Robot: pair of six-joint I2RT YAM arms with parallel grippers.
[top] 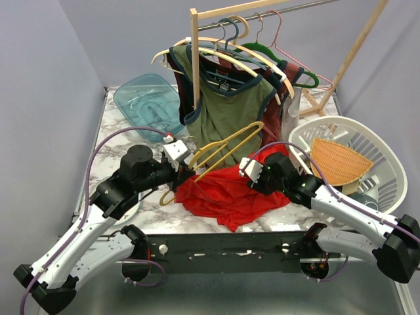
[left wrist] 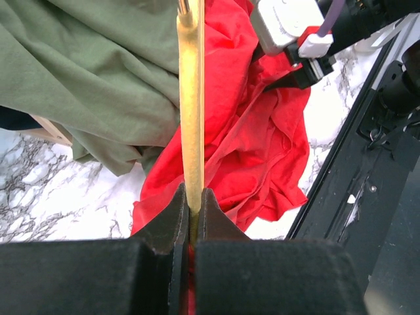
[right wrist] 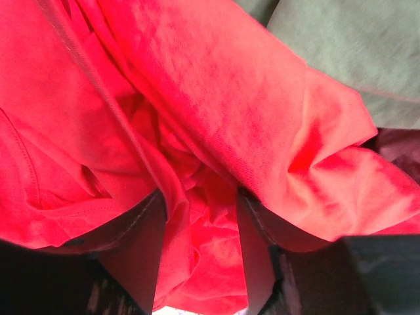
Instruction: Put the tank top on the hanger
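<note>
The tank top [top: 226, 193] is bright red thin fabric, crumpled in a loose heap on the marble table's near edge. The hanger [top: 223, 152], slim and mustard-yellow, slants tilted above its left part, hook low at left.

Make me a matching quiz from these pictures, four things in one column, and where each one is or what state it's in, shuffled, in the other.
Things:
1. tank top
2. hanger
3. olive-green top
4. laundry basket

Places or states:
A. clamped in the left gripper
B. hanging from the rack at the back
C. crumpled on the marble table, fabric bunched between the right gripper fingers
D. white, standing at the table's right side

Pairs: 1-C, 2-A, 3-B, 4-D
</note>
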